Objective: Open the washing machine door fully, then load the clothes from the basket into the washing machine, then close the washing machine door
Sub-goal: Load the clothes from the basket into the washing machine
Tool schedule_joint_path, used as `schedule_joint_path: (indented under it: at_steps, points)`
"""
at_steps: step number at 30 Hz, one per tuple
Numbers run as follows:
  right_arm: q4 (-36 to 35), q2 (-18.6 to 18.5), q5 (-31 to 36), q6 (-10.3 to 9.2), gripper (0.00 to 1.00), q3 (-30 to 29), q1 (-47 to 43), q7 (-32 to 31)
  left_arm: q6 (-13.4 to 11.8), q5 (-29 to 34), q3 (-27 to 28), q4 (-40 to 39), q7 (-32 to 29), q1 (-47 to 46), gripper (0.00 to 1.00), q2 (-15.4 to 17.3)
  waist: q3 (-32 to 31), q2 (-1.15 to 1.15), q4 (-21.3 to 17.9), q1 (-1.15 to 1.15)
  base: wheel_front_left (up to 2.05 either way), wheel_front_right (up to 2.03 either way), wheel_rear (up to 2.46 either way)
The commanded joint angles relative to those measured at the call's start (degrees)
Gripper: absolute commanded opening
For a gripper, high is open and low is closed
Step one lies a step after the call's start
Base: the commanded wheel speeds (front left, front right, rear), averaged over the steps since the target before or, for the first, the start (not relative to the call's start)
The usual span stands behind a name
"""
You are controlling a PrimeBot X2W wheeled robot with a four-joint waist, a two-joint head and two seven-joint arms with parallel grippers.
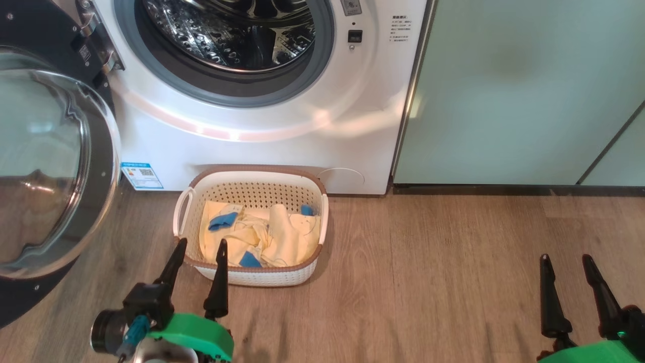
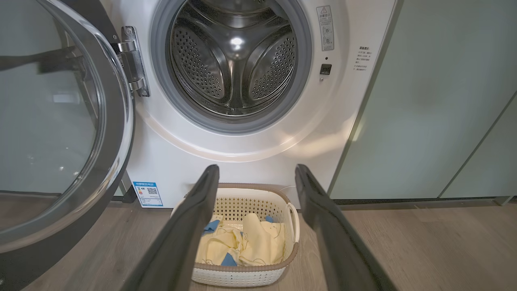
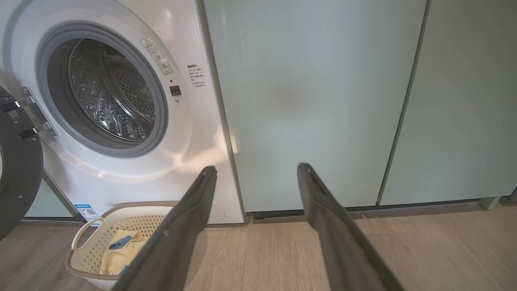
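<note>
The washing machine [image 1: 262, 146] has a smooth, glossy white front that throws back the light. Its drum [image 2: 234, 60] is bright perforated steel, ringed by a matt grey seal [image 2: 159, 81] that looks rubbery. On the left, the washing machine door [image 1: 30, 297] has a glossy black rim, a clear, shiny glass bowl [image 1: 40, 161] and a polished metal hinge [image 2: 135, 60]. The basket [image 1: 262, 194] is smooth cream plastic with perforated walls and a brown rim; the clothes [image 1: 284, 237] in it are thin, soft, creased cloth. The floor [image 1: 428, 262] shows matt wood grain. The cabinet panels [image 1: 504, 91] on the right are smooth with a soft sheen. The left gripper [image 1: 201, 242] and right gripper [image 1: 565, 258] have dark matt fingers.
</note>
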State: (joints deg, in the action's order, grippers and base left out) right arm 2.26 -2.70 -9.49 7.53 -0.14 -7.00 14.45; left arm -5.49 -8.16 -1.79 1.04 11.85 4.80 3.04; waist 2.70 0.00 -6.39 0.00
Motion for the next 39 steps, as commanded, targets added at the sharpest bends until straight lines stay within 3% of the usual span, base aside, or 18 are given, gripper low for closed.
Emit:
schedule_joint_path:
  at_steps: [1,21,39]
  points:
    - [-2.0,-0.2,0.1,-0.04,1.00,1.1,1.2,0.5,-0.2,-0.4,2.0,-1.8,0.3,-1.7,1.00,1.0,0.0,0.00,-0.1,0.00,0.69,-1.17,0.48]
    - [-2.3,-0.2,-0.3,-0.04,1.00,1.0,2.0,0.5,0.3,-1.0,0.5,-0.7,0.5,-3.0,1.00,1.7,1.1,0.00,-0.1,0.00,1.50,-1.78,0.28]
    - [-1.9,-0.2,-0.4,-0.04,1.00,1.0,2.7,0.5,0.2,-1.6,0.0,0.0,1.7,-3.8,1.00,2.4,1.7,0.00,-0.2,0.00,0.19,-0.19,0.00]
